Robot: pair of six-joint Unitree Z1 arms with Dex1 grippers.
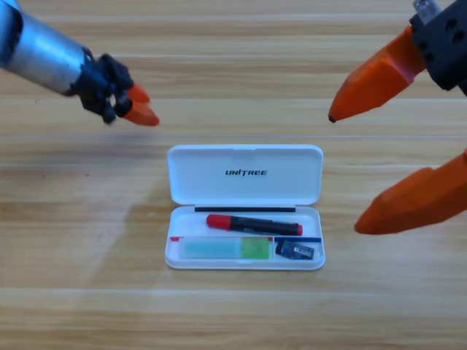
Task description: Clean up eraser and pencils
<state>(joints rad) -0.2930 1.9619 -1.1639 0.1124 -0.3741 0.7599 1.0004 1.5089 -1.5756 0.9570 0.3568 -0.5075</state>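
Wooden table [73,292], the white case [244,175] lying open at centre with its lid flat toward the arms. Right gripper [343,173] sat large at the right edge, jaws spread wide, holding nothing, its body cut off by the frame. Left gripper [144,106] hung upper left, well apart from the case, jaws nearly together and empty.

In the tray: red-and-black pencil [254,224], flat green-and-pale-blue item [226,249] in front of it, eraser [295,251] at the right end. All three looked stowed; only closing the lid seemed left.

Risk: a push on the lid could slide the light case, or the red-and-black pencil, lying slightly skewed, might stop the lid seating.

Eraser's label unreadable.
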